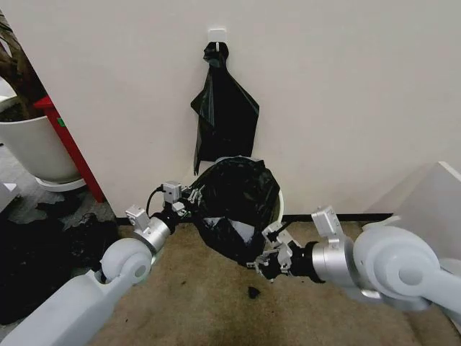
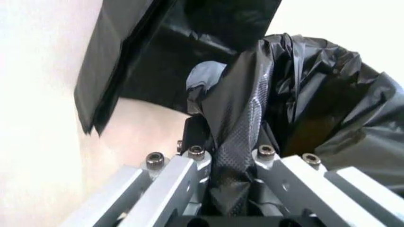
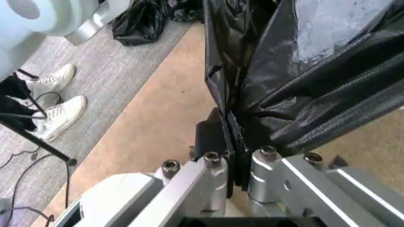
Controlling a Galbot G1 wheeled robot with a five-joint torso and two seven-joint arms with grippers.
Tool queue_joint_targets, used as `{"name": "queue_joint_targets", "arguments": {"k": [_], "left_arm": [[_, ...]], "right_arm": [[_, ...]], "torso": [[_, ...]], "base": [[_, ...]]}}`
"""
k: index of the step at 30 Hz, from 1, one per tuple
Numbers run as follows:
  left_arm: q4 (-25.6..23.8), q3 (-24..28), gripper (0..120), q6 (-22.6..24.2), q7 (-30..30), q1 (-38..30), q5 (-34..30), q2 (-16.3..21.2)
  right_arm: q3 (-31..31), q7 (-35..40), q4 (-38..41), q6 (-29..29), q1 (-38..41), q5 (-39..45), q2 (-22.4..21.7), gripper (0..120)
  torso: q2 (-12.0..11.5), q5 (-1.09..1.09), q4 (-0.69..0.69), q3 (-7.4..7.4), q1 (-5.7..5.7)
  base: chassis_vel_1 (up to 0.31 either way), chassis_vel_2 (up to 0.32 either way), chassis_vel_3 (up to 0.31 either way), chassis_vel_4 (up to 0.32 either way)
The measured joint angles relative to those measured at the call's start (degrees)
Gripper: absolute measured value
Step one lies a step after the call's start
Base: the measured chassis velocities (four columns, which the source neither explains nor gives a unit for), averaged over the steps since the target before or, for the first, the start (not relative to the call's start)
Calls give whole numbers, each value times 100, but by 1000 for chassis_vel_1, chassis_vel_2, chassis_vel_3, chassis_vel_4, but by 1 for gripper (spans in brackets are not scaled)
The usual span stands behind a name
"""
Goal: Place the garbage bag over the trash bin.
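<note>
Left gripper (image 1: pixel 189 204) and right gripper (image 1: pixel 263 261) both clamp the glossy black plastic garbage bag (image 1: pixel 236 209); head view shows the round white plastic trash bin's (image 1: pixel 281 205) rim.

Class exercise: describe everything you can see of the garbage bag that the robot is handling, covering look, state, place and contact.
The garbage bag is thin, glossy, wrinkled black plastic, draped over the trash bin by the wall, covering most of it, its front edge held up off the brown floor. The left gripper pinches a twisted fold at its left edge; the right gripper clamps its lower right edge. A narrower black sack hangs from a wall hook above it.
</note>
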Motion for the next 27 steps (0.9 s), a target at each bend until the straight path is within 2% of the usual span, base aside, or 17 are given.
{"name": "queue_joint_targets", "arguments": {"k": [3, 9, 14, 15, 17, 21, 22, 25, 27], "left_arm": [[-40, -3, 5, 76, -38, 14, -137, -3], [-145, -103, 5, 399, -288, 64, -970, 12], [-121, -112, 5, 486, -483, 14, -1303, -16], [-78, -112, 5, 499, -519, -11, -1348, -33], [-59, -111, 5, 499, -517, -16, -1335, -37], [62, -71, 5, 446, -511, -42, -1166, -74], [95, -55, 5, 420, -499, -51, -1057, -88], [138, -23, 5, 345, -399, -52, -787, -92], [153, 9, 5, 247, -299, -39, -495, -85]], "right_arm": [[-23, 1, -66, 3, -42, -104, 22, 0], [-78, -307, -313, -4, -127, -1012, -44, 0], [-82, -437, -276, -21, -150, -1233, -158, 1], [-57, -430, -207, -23, -158, -1234, -189, 9], [-33, -420, -172, -23, -159, -1226, -199, 11], [282, -293, 126, -24, -152, -753, -355, 24], [424, -241, 230, -19, -148, -577, -417, 32], [683, -144, 364, 64, -129, -302, -477, 39], [949, -66, 392, 134, -61, -1, -455, 50]], "torso": [[0, 0, 0, 0, 0], [0, 0, 0, 0, 0], [0, 0, -2, 0, 0], [0, 0, -2, 0, 0], [0, 0, -1, 0, 0], [0, -1, -1, 0, 0], [0, -1, -1, 0, 0], [0, -1, -2, 0, 0], [0, -2, -2, 0, 0]], "base": [[0, 0, 0, 0], [0, 0, 0, 0], [0, 0, 0, 0], [0, 0, 0, 0], [0, 0, 0, 0], [0, 0, 0, 0], [0, 0, 0, 0], [0, 0, 0, 0], [0, 0, 0, 0]]}}
